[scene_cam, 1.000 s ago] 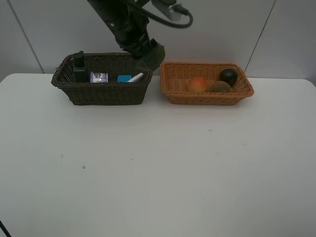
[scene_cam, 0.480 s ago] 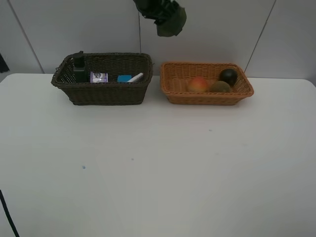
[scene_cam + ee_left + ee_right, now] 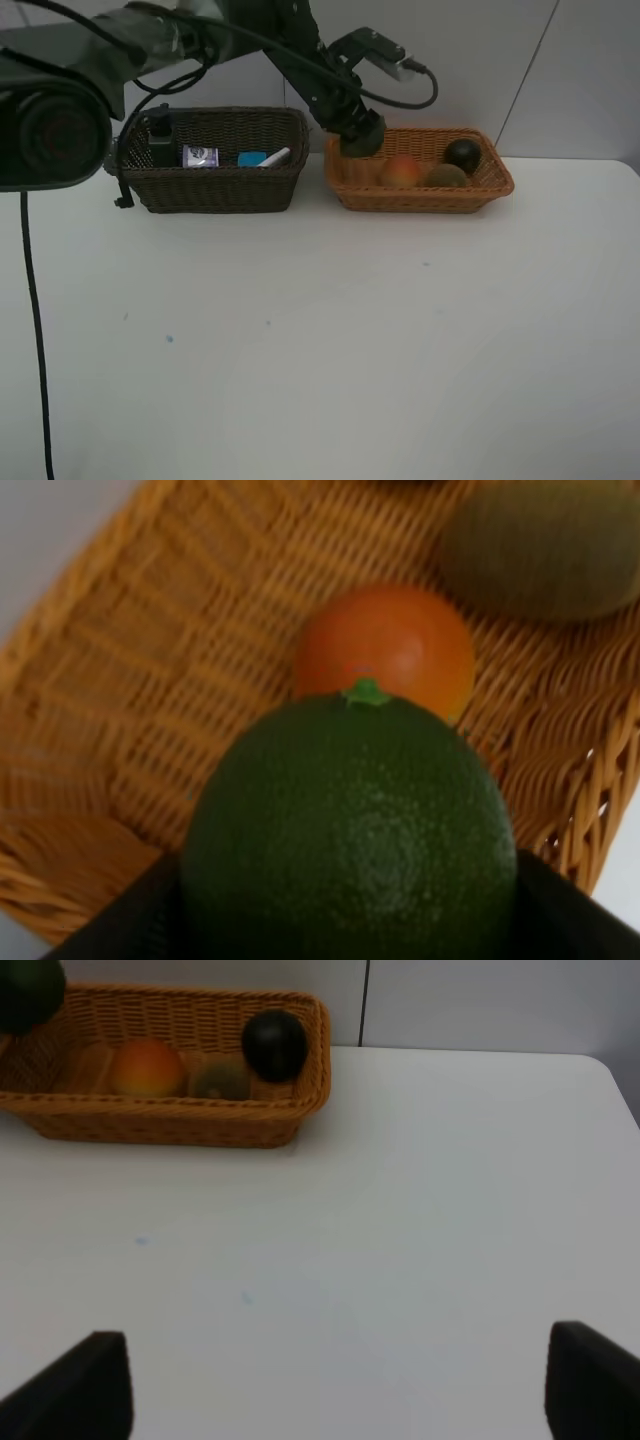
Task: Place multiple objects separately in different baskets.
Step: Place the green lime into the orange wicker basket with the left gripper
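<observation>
Surface (image 3: 320,360): white, broad and bare across the whole front and middle; both baskets sit along its far edge by the wall, leaving wide open room toward the camera.
Left arm (image 3: 290,55): reaches from the upper left across the dark basket, its cable looping behind; the wrist ends over the near-left corner of the tan basket.
Dark brown basket (image 3: 215,190): deeper, on the left; its right rim stands just beside the tan basket with a narrow gap between.
Light orange-tan basket (image 3: 420,197): shallower, on the right; its left end is the part still unfilled.
Left gripper (image 3: 360,140): jaws clamped on the lime, hanging just above the tan basket's left end.
Right gripper (image 3: 335,1385): jaws spread wide and holding nothing, above bare surface, well apart from the baskets.
Lime (image 3: 350,830): dark green, held between the left jaws, over the wicker floor and close beside the peach.
Dark green bottle (image 3: 161,138): upright at the dark basket's left end.
Peach (image 3: 402,171): orange-red, in the tan basket, nearest obstacle to the lime.
Mangosteen (image 3: 462,155): dark, at the tan basket's far right.
Kiwi (image 3: 446,176): brown, between peach and mangosteen.
Purple-lidded jar (image 3: 200,156): beside the bottle.
Blue eraser (image 3: 251,158): right of the jar.
Marker (image 3: 274,156): white, lying tilted beside the eraser.
</observation>
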Robot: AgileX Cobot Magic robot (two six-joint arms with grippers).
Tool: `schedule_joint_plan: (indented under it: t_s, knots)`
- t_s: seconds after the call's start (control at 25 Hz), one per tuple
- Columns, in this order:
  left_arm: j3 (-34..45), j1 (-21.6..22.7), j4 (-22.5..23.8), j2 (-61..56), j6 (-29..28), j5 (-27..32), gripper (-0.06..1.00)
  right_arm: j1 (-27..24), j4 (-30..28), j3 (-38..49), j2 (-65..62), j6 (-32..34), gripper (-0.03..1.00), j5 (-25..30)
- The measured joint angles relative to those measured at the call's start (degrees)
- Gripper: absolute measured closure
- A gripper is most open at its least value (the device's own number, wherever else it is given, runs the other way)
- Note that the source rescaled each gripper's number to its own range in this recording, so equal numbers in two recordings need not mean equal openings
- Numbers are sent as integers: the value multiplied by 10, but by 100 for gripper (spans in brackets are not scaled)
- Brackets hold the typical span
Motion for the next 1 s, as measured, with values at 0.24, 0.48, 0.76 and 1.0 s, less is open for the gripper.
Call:
schedule_joint_plan:
  t_s: [0.24,0.48,0.76,1.0]
  knots:
    - [0,0,-1,18,0,-9,19,0,0,0,0,0,-3,0]
    - [0,0,-2,18,1,-23,19,0,0,0,0,0,-3,0]
    - [0,0,6,18,10,-34,19,0,0,0,0,0,-3,0]
    - [0,0,13,18,8,-53,2,0,0,0,0,0,-3,0]
